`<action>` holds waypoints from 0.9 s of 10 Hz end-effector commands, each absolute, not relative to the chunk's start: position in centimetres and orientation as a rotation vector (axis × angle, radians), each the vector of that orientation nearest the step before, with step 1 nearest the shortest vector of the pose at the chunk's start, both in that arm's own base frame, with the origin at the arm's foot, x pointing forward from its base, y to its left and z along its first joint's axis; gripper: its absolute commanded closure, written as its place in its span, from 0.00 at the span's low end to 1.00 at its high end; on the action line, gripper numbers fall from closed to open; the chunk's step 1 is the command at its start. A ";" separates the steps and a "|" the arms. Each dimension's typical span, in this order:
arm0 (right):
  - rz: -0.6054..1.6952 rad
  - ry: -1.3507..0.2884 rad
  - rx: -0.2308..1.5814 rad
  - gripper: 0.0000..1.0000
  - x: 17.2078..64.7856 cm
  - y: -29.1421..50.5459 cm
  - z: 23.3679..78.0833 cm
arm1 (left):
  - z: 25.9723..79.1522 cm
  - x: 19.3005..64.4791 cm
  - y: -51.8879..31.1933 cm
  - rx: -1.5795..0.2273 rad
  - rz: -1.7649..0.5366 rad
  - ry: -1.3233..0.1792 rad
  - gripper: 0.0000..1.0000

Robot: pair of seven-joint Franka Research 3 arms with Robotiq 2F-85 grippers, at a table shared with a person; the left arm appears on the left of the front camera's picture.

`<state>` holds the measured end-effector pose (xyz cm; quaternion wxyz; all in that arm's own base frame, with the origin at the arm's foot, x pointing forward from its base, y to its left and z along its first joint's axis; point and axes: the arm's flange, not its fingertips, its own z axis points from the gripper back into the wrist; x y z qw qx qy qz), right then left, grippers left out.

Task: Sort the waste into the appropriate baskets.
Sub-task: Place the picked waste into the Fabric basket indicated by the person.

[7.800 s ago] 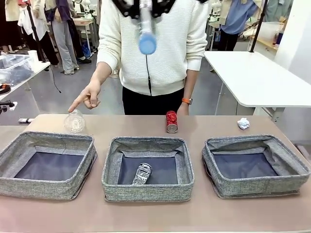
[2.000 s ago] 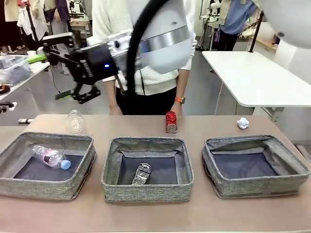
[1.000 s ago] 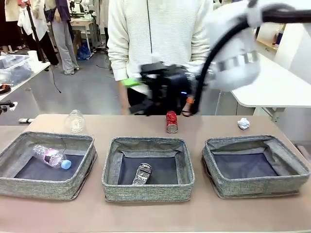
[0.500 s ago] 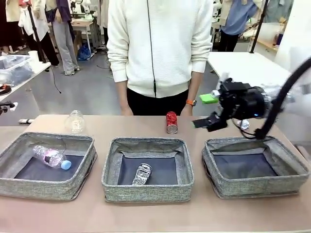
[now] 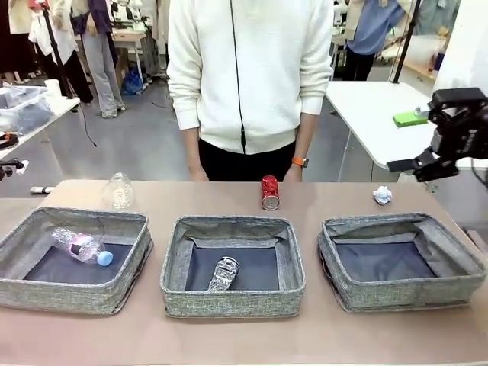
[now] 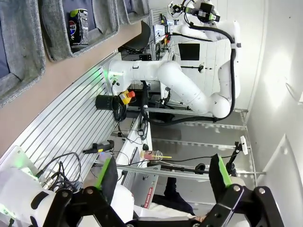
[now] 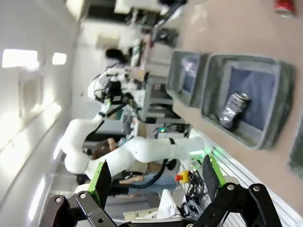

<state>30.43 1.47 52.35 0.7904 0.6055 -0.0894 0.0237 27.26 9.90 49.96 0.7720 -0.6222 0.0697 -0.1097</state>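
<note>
Bottle lies in the left basket, crushed can in the middle basket; red can and paper ball sit on the table behind. Both the right gripper and left gripper gape wide, empty.

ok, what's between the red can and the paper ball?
Nothing: bare tabletop between the red soda can and the white paper ball, front view.
</note>
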 end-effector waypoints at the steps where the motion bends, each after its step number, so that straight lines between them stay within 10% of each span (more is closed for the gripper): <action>1: -0.064 -0.162 1.235 0.00 22.8 3.5 47.2 | 50.0 27.2 9.9 -1.349 -0.240 0.150 0.00; 2: 0.051 -0.193 1.303 0.00 30.4 1.5 52.4 | 50.0 27.2 9.9 -1.349 -0.240 0.150 0.00; 9: 0.051 -0.193 1.303 0.00 30.4 1.5 52.4 | 50.0 27.2 9.9 -1.349 -0.240 0.150 0.00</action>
